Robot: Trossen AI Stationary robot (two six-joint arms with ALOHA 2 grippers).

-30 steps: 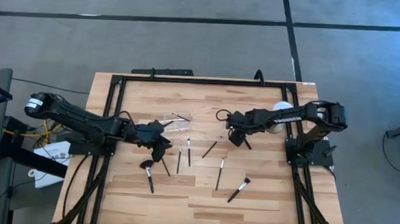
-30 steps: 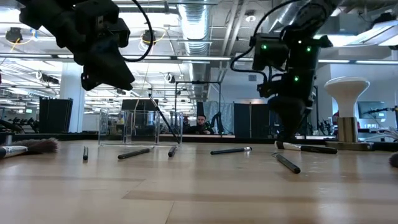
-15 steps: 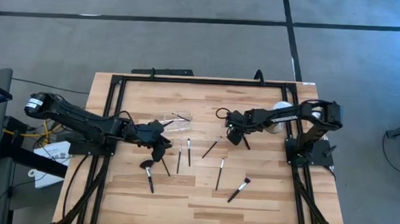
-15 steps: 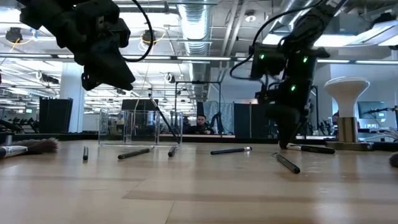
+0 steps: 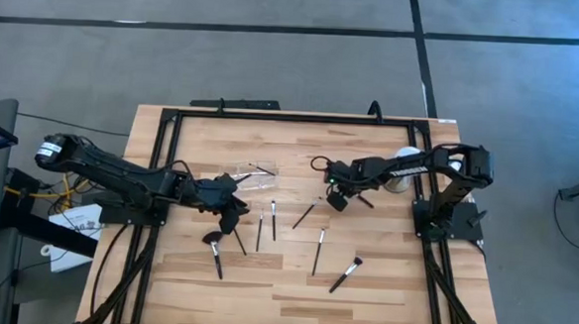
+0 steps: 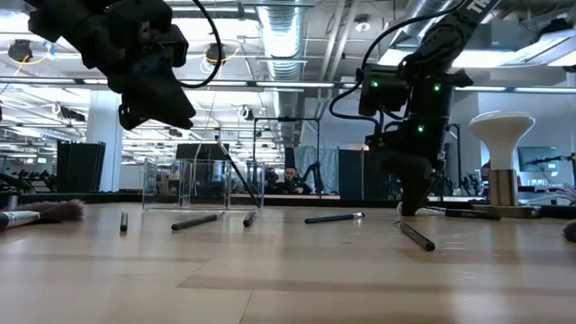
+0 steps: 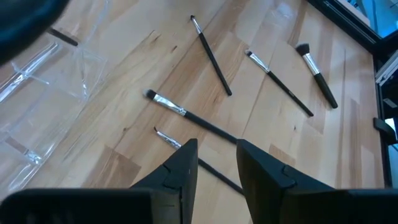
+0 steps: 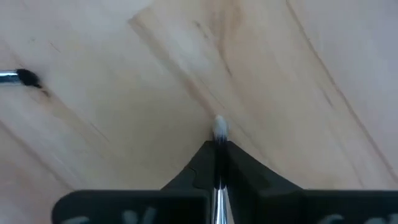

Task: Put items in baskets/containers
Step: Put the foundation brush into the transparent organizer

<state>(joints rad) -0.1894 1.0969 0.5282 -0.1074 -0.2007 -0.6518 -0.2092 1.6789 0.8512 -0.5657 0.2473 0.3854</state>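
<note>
The right end effector pinches one slim silver-ferruled makeup brush against the pale wooden desk. Five dark-handled brushes lie ahead of the spread left end effector, one clear plastic container beside it.

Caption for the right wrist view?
Right gripper jaws shut on a makeup brush over the wooden table.
</note>
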